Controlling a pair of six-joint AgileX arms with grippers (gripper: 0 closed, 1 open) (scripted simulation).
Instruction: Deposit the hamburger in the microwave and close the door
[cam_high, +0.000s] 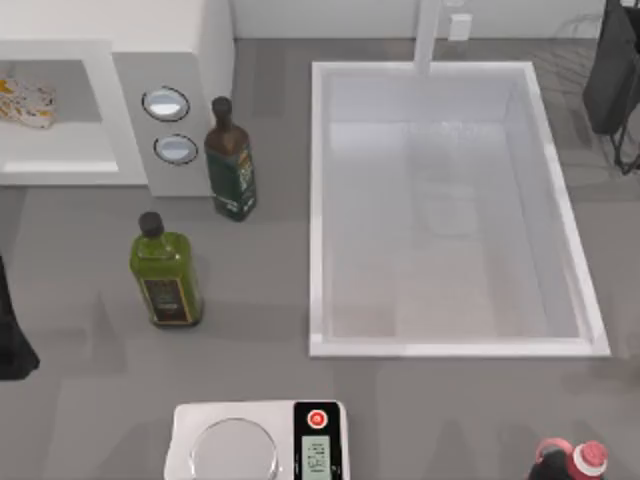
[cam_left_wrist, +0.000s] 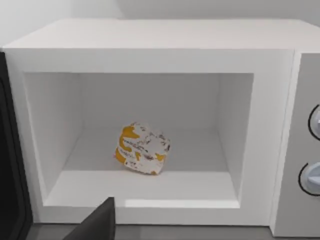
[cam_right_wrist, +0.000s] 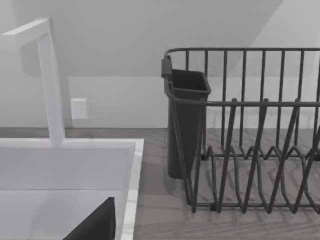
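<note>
So the small cream-tan hamburger (cam_left_wrist: 142, 149) w/ yellow and orange flecks is sitting inside the big white boxy microwave (cam_left_wrist: 150, 45), on the cavity floor roughly mid-way between the side walls, not touching either wall. From the top view the microwave is at the far left of the grey bench (cam_high: 260, 380), and you can see the burger in the open cavity there too. The door (cam_left_wrist: 9, 165) is swung open; I only catch its dark edge right beside the cavity opening in my left wrist view. My left tool (cam_left_wrist: 97, 225) is in front of the microwave opening, apart from the burger, holding nothing afaict, but I can't tell if it's wide or narrow bc just one dark finger shows. My right tool (cam_right_wrist: 97, 222) is parked over by the white rectangular sink basin (cam_high: 450, 210), next to a dark wire dish rack (cam_right_wrist: 250, 140); same deal, can't tell its state. Two green bottles w/ black caps (cam_high: 166, 272) stand on the bench, one just right of the microwave's two round silver knobs (cam_high: 166, 103), the other in front of the microwave.
</note>
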